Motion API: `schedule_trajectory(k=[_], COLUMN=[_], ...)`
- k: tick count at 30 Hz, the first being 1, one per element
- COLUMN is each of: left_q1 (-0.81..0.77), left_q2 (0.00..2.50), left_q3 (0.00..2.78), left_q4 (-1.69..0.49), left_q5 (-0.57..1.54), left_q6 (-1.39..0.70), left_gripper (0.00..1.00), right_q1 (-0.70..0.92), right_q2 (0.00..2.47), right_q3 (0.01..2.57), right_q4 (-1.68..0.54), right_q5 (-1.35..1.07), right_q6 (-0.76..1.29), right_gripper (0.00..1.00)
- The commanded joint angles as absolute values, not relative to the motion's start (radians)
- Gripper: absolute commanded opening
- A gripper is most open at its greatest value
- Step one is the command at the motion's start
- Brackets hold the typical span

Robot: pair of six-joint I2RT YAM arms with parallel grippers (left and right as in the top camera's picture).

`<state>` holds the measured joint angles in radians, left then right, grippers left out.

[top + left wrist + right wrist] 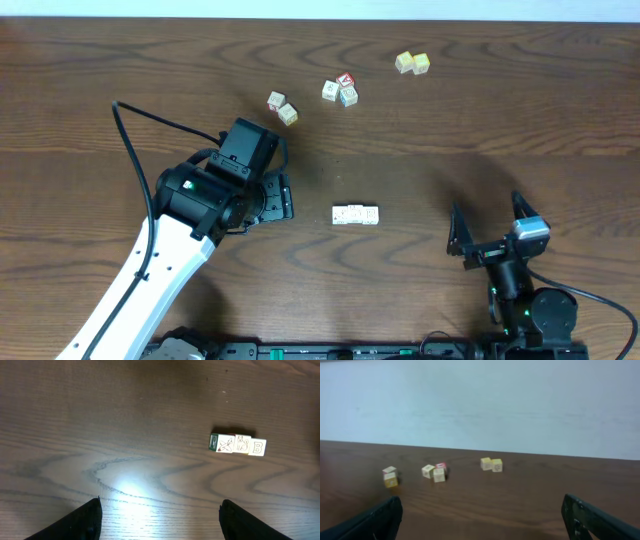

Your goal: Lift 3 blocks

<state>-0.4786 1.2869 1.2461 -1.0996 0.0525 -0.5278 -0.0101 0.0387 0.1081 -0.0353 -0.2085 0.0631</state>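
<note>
Three blocks (355, 215) lie in a touching row between the partly open left gripper (287, 197) and the wide-open right gripper (485, 208), touching neither.

Your left arm (155, 265) is a long white link with a thin black cable (131, 150) looping beside it. It is topped by a rounded black joint carrying a small green light (188, 185) and a boxy black wrist housing (248, 150). The left fingers (280, 197) are black, and in the wrist view they show as dark, blunt wedges. Your right arm (512, 278) is black throughout, with a silver-grey block (531, 230) at the wrist. The right fingers (458, 232) are slim, black and pointed.
</note>
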Motion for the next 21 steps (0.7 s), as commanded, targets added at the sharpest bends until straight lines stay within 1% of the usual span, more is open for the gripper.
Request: schedule_trajectory(k=[1,6,12,15,21], left_q1=[-0.476,-0.476,-0.476,-0.476,-0.476], left_q2=[1.287,1.287,1.287,1.287,1.287], left_q3=[1.26,1.26,1.26,1.26,1.26], left_q4=[-1.102,-1.102,-1.102,-1.102,-1.102], left_q5=[0.04,0.04,0.04,0.04,0.04], left_q6=[-0.533,-0.533,-0.533,-0.533,-0.533], left_gripper=[0.75,0.75,0.75,0.76,0.75], right_q1=[-0.014,-0.014,-0.022,-0.023,-0.022], right_q2=[0.01,0.005,0.005,0.005,0.006], right_q3=[0.067,0.01,0.005,0.005,0.006], right_q4=[0.005,0.062,0.003,-0.085,-0.075], right_q5=[-0.121,-0.047,-0.019,-0.019,-0.019], right_q6=[0.051,0.051,0.054,0.055,0.054], right_gripper=[0.99,0.99,0.99,0.99,0.99])
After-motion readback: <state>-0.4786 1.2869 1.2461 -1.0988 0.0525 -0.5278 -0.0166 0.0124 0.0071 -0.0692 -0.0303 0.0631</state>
